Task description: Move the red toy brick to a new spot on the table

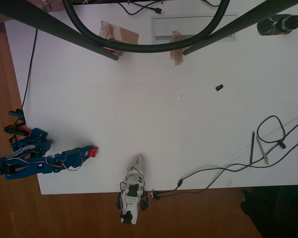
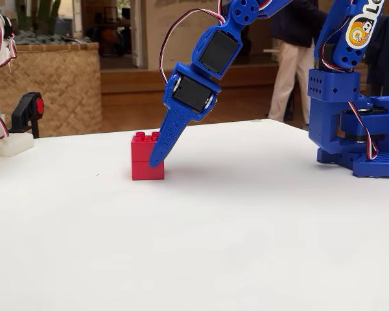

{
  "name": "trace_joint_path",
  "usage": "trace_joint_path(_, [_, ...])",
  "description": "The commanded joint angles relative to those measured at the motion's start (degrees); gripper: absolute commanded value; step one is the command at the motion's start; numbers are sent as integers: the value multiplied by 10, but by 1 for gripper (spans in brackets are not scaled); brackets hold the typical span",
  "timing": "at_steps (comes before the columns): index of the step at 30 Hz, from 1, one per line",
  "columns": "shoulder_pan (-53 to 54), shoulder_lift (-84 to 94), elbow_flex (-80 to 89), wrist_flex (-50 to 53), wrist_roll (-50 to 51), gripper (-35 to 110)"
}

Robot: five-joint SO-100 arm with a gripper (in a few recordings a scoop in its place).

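The red toy brick (image 1: 93, 150) (image 2: 141, 159) stands flat and upright on the white table (image 1: 164, 124) (image 2: 214, 246), near its front left corner in the overhead view. My blue gripper (image 1: 88, 152) (image 2: 154, 162) reaches down to it from the left in the overhead view, its tips at table height. In the fixed view one blue finger (image 2: 165, 139) lies against the brick's near face, and the brick hides the other. The jaws look closed tight around the brick.
A small black piece (image 1: 219, 87) lies right of centre. Brown tape patches (image 1: 119, 33) (image 1: 177, 54) sit at the back under a black ring and dark legs. Cables and two pens (image 1: 258, 148) lie at the right. The table edge runs well below the brick.
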State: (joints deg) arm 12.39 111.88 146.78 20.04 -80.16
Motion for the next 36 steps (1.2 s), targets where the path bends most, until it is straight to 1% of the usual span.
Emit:
trace_joint_path(1, [-18,37,-72,45,-1,0])
trace_joint_path(7, [-80,14,-186,105,16,0])
trace_joint_path(12, [-111,-71,-288,119,28,0])
trace_joint_path(19, [-120,-200,-427,127,44,0])
trace_joint_path(26, [-120,-294,-534,127,46,0])
trace_joint_path(31, [-121,-332,-556,98,34,0])
trace_joint_path(36, [-123,-374,-581,70,48,0])
